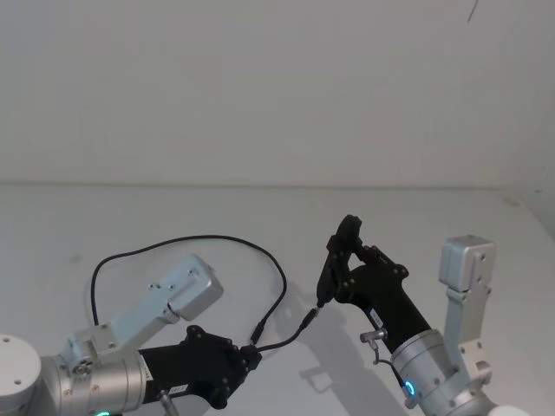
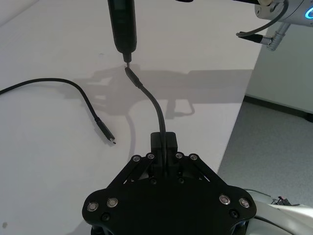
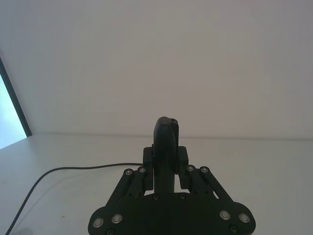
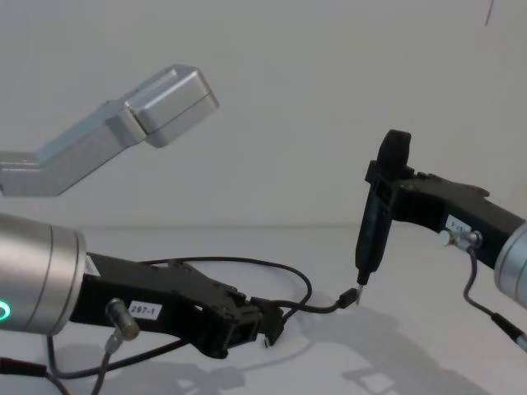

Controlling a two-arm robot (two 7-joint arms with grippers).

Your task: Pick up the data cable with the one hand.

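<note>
The data cable (image 1: 217,239) is thin and black and loops over the white table. My left gripper (image 1: 250,354) is shut on it a short way behind one plug. In the left wrist view the fingers (image 2: 164,142) pinch the cable (image 2: 157,110), and its plug (image 2: 129,71) rises to just under the tip of a black stick-shaped device (image 2: 121,24). My right gripper (image 1: 347,256) is shut on that device (image 1: 331,264) and holds it upright. The cable's other plug (image 2: 108,137) lies free on the table. In the chest view the left gripper (image 4: 257,322) is low and the held plug (image 4: 350,298) is lifted.
A short grey wire with a silver plug (image 1: 375,338) hangs from the right wrist. The white table's edge (image 2: 234,122) runs along the right arm's side, with floor beyond. A plain wall stands behind the table.
</note>
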